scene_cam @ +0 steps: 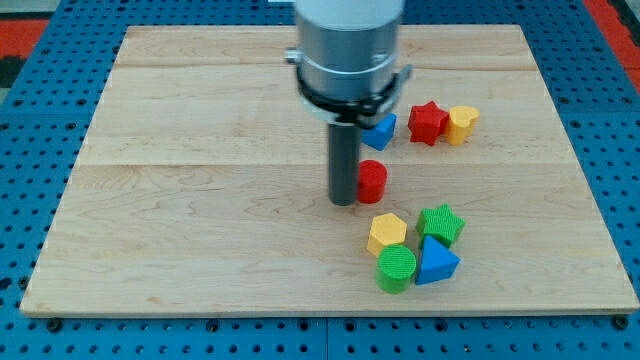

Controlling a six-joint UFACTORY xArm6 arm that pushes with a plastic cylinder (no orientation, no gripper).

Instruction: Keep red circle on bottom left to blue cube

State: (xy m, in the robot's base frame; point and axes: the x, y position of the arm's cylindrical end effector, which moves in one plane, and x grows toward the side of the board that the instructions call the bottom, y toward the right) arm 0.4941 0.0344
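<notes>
My tip [344, 202] — the lower end of the straight dark rod — rests on the pale wooden table [200, 200], touching or just beside the view's left flank of the small red cylinder, the task's red circle [373, 181]. There are no fingers on this rig, so nothing stands apart, together or clamped; the rod only pushes.

The red circle sits below the blue cube [381, 130], which is partly hidden behind the arm's grey housing near the view's top, and very slightly to its left. To the right of the blue cube lie a red star-shaped block [428, 122] and, touching it, a yellow heart-like block [461, 124]. Lower down a cluster gathers: a yellow hexagonal block [387, 233], a green star-shaped block [441, 223], a green cylinder [396, 268] and a blue triangular block [436, 263].

By my judgement the placing step is in hand and nearly done — the red circle is below the cube but hardly to its left. The next move likely calls for bringing my tip round to the circle's right side and nudging it leftward a little, gently, without pushing it up into the blue cube or down into the cluster
</notes>
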